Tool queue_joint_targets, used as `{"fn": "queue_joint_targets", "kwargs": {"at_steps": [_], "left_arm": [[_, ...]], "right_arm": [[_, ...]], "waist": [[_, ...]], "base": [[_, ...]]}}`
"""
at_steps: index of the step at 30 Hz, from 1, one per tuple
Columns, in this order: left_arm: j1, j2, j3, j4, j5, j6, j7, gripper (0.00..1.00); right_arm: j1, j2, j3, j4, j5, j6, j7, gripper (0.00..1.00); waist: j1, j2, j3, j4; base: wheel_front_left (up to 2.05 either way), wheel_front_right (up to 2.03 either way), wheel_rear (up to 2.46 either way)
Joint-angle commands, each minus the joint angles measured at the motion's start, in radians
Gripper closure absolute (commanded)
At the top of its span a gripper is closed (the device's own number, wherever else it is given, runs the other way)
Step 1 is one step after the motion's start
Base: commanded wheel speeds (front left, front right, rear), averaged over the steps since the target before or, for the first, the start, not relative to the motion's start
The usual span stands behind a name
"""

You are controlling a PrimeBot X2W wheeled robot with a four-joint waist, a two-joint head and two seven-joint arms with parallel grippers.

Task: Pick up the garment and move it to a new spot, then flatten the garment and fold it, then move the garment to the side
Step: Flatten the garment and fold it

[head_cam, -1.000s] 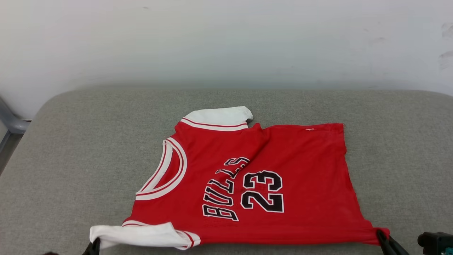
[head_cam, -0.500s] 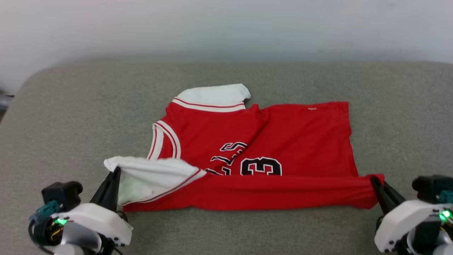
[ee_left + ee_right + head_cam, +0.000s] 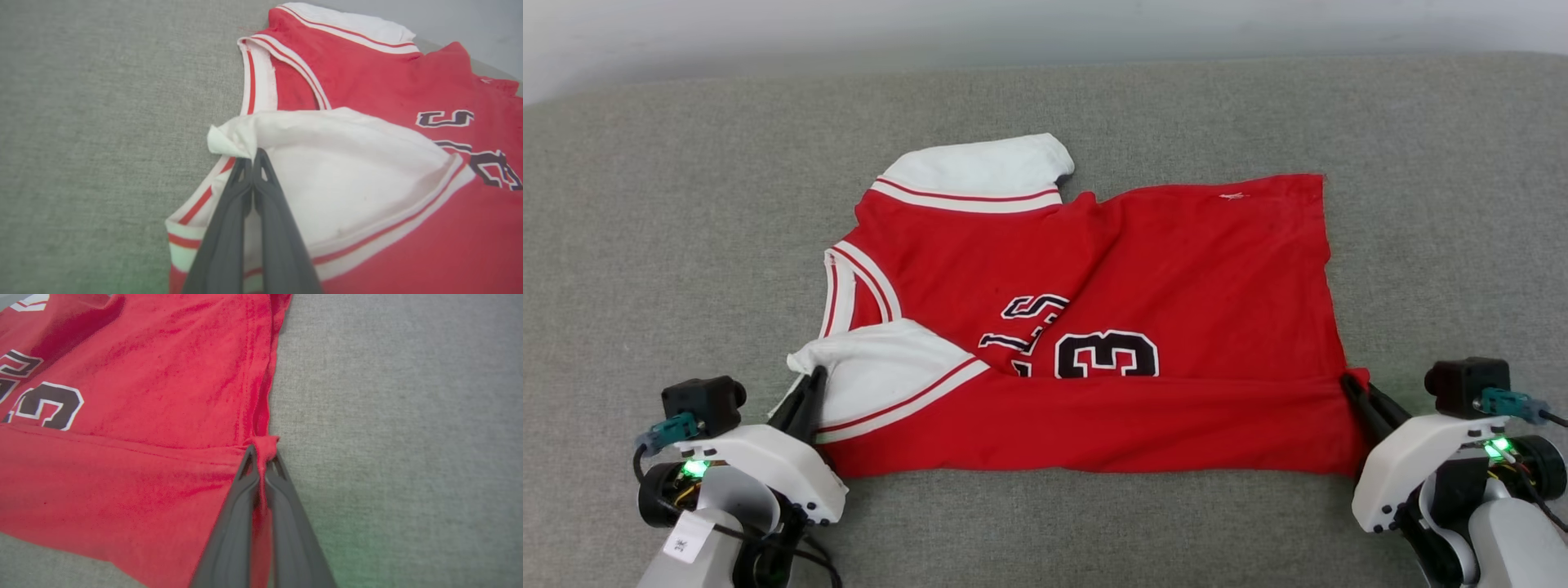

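Observation:
The garment (image 3: 1176, 269) is a red jersey with white sleeves and black lettering, lying on a grey cushion with its collar to the left. Its near long edge is folded over onto the front, covering the lower half of the number. My left gripper (image 3: 814, 377) is shut on the white near sleeve (image 3: 327, 163), pinching its corner, as the left wrist view shows with my left gripper (image 3: 253, 157). My right gripper (image 3: 1349, 382) is shut on the red hem corner (image 3: 267, 443); in the right wrist view my right gripper (image 3: 261, 455) has cloth bunched between its fingers.
The grey cushion (image 3: 670, 204) spreads wide on all sides of the jersey, with bare fabric to the left, right and front. A pale wall (image 3: 768, 33) runs along the back edge.
Both grippers have carried the jersey's near edge up and away from me, folding it over the front and hiding part of the lettering. The head view has tilted down.

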Motion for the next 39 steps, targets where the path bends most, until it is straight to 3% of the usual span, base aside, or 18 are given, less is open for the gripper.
{"fn": "queue_joint_targets", "kwargs": {"at_steps": [1,5,6,7,8,9,10,17,24,32,39], "left_arm": [[-0.020,0.001,-0.006,0.029,-0.002,-0.010,0.007,1.00],[-0.052,-0.005,-0.030,0.096,-0.011,-0.032,0.025,1.00],[-0.058,-0.007,-0.033,0.106,-0.016,-0.037,0.026,1.00],[-0.063,-0.008,-0.035,0.117,-0.020,-0.039,0.026,0.94],[-0.067,-0.009,-0.037,0.126,-0.022,-0.044,0.026,0.71],[-0.069,-0.007,-0.035,0.134,-0.026,-0.045,0.022,0.37],[-0.071,-0.006,-0.032,0.138,-0.028,-0.044,0.014,0.01],[-0.060,0.016,-0.010,0.144,-0.021,-0.008,-0.016,0.00],[-0.040,0.092,-0.011,0.063,-0.013,0.014,0.069,0.00],[0.008,0.228,-0.037,-0.118,-0.106,-0.028,0.393,0.00],[0.064,0.273,-0.025,-0.261,-0.229,0.045,0.652,0.00]], "right_arm": [[-0.025,-0.010,0.011,0.030,0.004,-0.001,-0.016,1.00],[-0.054,-0.017,0.046,0.106,0.018,-0.001,-0.053,1.00],[-0.058,-0.020,0.055,0.122,0.024,-0.001,-0.063,0.85],[-0.063,-0.018,0.061,0.130,0.035,-0.001,-0.078,0.64],[-0.066,-0.020,0.068,0.137,0.042,-0.001,-0.093,0.08],[-0.071,-0.023,0.076,0.138,0.050,-0.001,-0.114,0.00],[-0.073,-0.026,0.077,0.137,0.055,-0.001,-0.140,0.00],[-0.029,-0.027,0.060,0.089,0.031,-0.001,-0.325,0.00],[0.049,0.015,0.005,-0.015,-0.018,-0.001,-0.341,0.00],[0.118,0.059,-0.032,-0.117,-0.049,-0.001,-0.282,0.00],[0.138,0.084,-0.042,-0.158,-0.051,-0.001,-0.247,0.00]], "waist": [[-0.0003,0.0000,0.007,0.000],[-0.0003,0.0000,0.011,0.003],[-0.0003,0.0000,0.010,0.004],[-0.0003,0.0000,0.008,0.005],[-0.0003,0.0000,0.004,0.006],[-0.0003,0.0000,0.000,0.006],[-0.0003,0.0000,-0.006,0.007],[-0.0003,0.0000,-0.064,0.016],[-0.0003,0.0000,-0.122,0.018],[-0.0003,0.0000,-0.151,0.005],[-0.0003,0.0000,-0.132,-0.012]], "base": [[0.00,0.00,0.00],[0.00,0.00,0.00],[0.00,0.00,0.00],[0.00,0.00,0.00],[0.00,0.00,0.00],[0.00,0.00,0.00],[0.00,0.00,0.00],[0.00,0.00,0.00],[0.00,0.00,0.00],[0.00,0.00,0.00],[0.00,0.00,0.00]]}}
